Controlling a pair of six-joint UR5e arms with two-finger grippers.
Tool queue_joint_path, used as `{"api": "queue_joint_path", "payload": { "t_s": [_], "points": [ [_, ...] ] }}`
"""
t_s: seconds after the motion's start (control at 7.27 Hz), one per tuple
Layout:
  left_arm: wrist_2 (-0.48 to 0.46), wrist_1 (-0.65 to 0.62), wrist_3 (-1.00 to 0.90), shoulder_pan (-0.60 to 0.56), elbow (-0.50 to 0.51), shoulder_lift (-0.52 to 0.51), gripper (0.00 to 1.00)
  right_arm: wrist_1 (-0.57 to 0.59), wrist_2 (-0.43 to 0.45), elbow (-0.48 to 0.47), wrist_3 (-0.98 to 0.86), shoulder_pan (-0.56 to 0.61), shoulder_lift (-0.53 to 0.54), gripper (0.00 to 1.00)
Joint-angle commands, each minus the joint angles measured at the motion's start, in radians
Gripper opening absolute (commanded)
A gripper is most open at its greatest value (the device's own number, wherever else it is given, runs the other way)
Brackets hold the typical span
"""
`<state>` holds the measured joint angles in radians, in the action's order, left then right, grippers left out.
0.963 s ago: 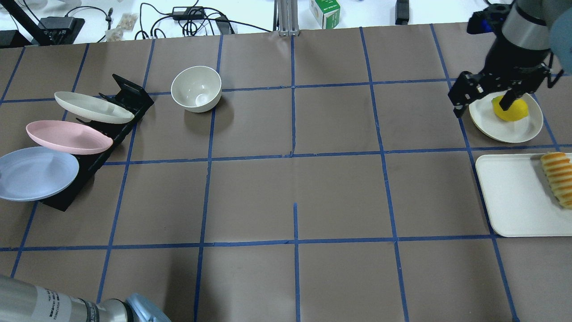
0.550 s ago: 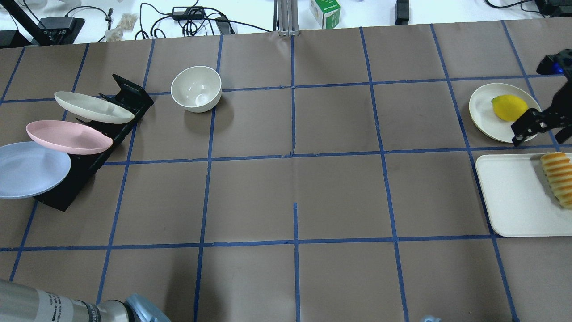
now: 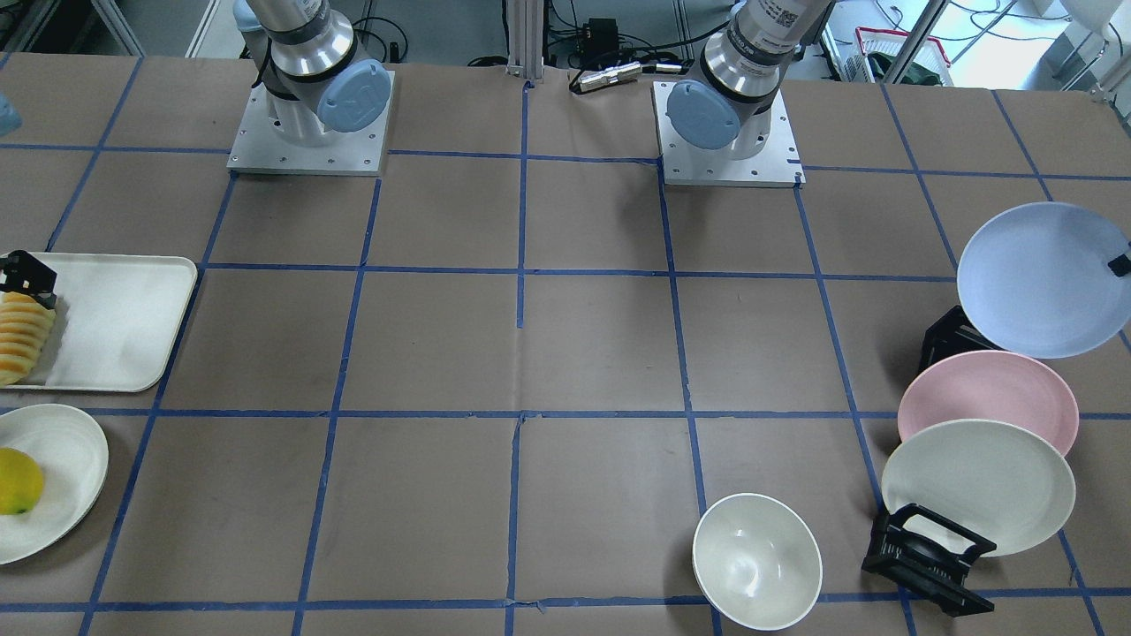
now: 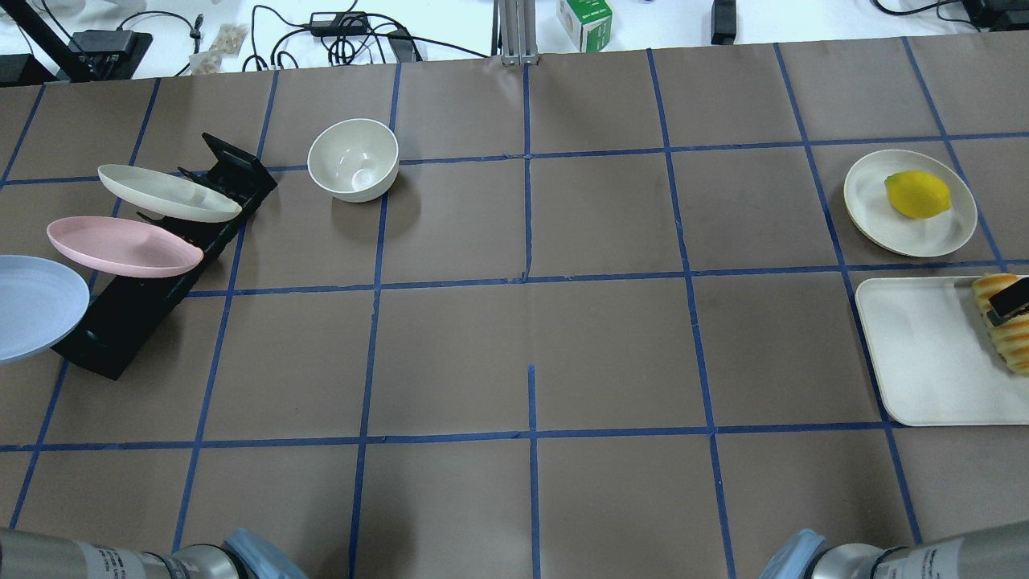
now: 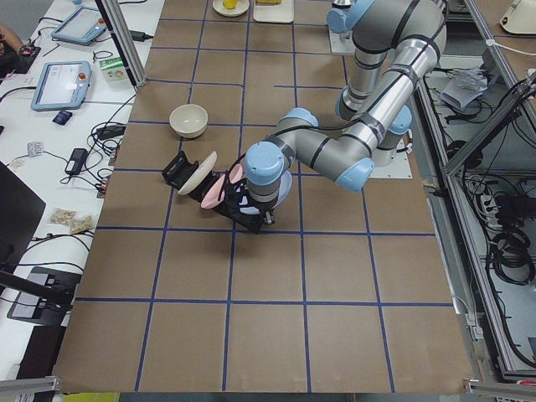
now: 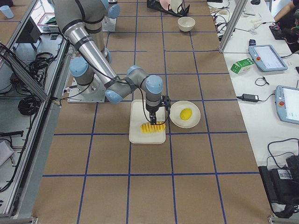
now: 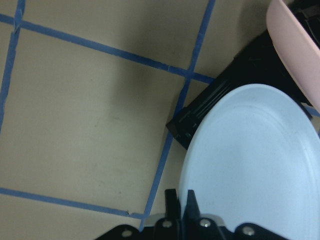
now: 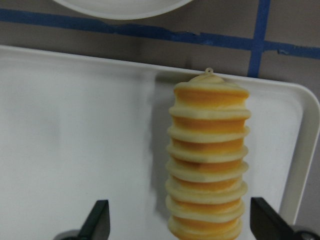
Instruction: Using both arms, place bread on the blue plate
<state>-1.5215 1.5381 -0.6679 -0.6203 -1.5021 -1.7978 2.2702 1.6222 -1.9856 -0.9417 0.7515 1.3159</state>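
Note:
The bread (image 8: 207,160) lies along the right side of a white tray (image 4: 916,354); it also shows in the overhead view (image 4: 1005,342) and the front view (image 3: 22,340). My right gripper (image 8: 182,222) is open, low over the bread's near end, with one finger on each side and not touching it. The blue plate (image 4: 32,305) hangs tilted above the near end of the black rack (image 4: 129,330), at the overhead view's left edge. My left gripper (image 7: 182,205) is shut on the blue plate's rim (image 7: 250,165).
A pink plate (image 4: 120,245) and a cream plate (image 4: 165,193) stand tilted in the rack. A white bowl (image 4: 354,159) stands beyond them. A lemon (image 4: 916,195) lies on a small cream plate (image 4: 876,213) just beyond the tray.
My right gripper has moved from over the lemon plate down to the bread on the tray. The blue plate has risen out of the rack, away from the pink plate, towards the overhead view's edge.

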Motion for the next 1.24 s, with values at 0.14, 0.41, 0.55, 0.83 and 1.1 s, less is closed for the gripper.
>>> {"api": "queue_joint_path", "payload": {
  "t_s": [0.14,0.41,0.55,0.83,1.1],
  "points": [
    [-0.010,0.272,0.089,-0.016,0.079,0.139,0.00,0.035,-0.005,0.062,-0.112,-0.049,-0.108,1.00],
    [0.067,0.266,0.289,-0.181,0.069,0.150,0.00,0.034,-0.065,0.060,-0.103,-0.063,-0.133,1.00],
    [0.082,0.254,0.409,-0.297,0.066,0.143,0.00,0.034,-0.077,0.059,-0.101,-0.063,-0.144,1.00],
    [0.176,0.163,0.604,-0.508,0.053,0.126,0.00,0.035,-0.099,0.059,-0.101,-0.061,-0.147,0.98],
    [0.207,-0.090,0.811,-0.681,-0.060,0.111,0.00,0.037,-0.140,0.057,-0.100,-0.061,-0.152,0.78]
  ]
}}
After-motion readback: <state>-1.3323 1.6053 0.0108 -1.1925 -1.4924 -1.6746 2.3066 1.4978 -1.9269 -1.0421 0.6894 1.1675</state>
